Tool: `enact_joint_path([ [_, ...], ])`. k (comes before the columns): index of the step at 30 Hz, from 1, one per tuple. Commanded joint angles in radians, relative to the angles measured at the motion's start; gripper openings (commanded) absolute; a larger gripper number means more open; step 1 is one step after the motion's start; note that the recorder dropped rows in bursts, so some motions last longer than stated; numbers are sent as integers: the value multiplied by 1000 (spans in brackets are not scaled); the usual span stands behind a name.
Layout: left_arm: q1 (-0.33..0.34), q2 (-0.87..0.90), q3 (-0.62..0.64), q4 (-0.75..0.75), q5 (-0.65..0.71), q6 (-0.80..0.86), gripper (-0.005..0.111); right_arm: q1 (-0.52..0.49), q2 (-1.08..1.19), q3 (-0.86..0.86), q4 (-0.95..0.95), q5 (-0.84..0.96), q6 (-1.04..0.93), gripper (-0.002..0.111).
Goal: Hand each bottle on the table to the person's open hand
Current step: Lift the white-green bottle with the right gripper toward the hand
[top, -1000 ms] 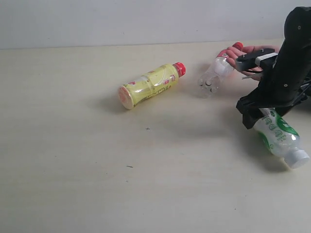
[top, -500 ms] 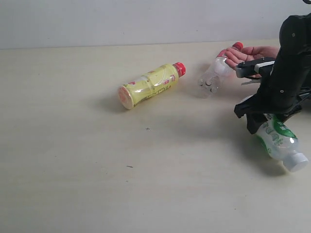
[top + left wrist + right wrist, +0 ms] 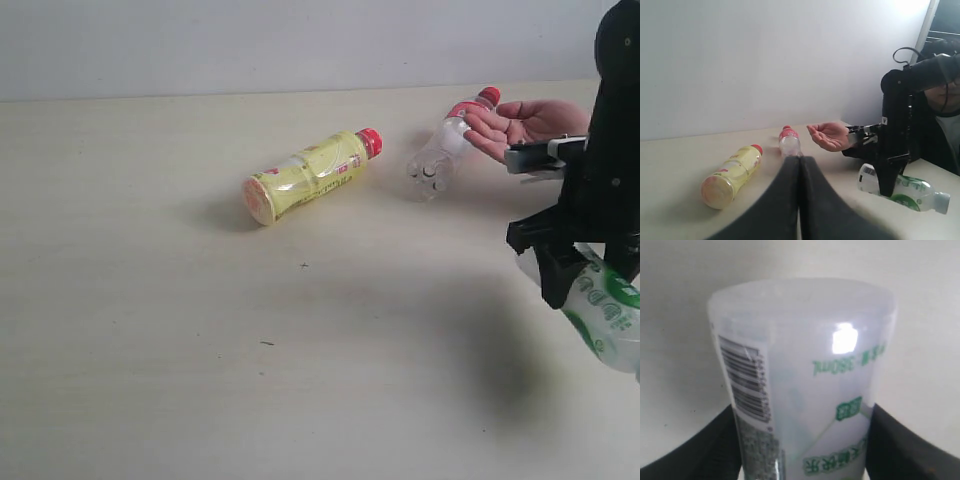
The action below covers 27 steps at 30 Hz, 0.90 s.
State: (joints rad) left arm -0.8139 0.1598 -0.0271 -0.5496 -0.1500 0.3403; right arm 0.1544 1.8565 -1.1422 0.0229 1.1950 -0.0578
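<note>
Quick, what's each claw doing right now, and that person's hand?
Left gripper: shut, holding nothing.
Right gripper: shut on the green-white bottle.
Person's hand: open, palm up, nothing in it.

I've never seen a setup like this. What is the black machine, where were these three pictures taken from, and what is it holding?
It is a robot with two arms, each ending in a gripper. One picture is from a camera off the arms; the other two are from cameras on the wrists. On the table lie a yellow bottle and a clear bottle. A person's hand is open, palm up. The right gripper is clamped on a green-white bottle; the left gripper is shut and empty.
</note>
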Motion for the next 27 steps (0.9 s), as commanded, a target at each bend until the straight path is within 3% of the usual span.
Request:
enact_joint_path([
  [1,1,-5,4,-3,0,-3,0,2,-107,-40,53,26,-42,0],
  [6,1,-5,4,-3,0,-3,0,2,-183,-147,67,26,-18,0],
  [12,1,-5,4,-3,0,-3,0,2,-168,-339,-48,26,95,0],
  [21,1,-5,4,-3,0,-3,0,0,0,-577,-157,26,200,0],
  [27,1,-5,4,-3,0,-3,0,0,135,-642,-146,26,219,0],
])
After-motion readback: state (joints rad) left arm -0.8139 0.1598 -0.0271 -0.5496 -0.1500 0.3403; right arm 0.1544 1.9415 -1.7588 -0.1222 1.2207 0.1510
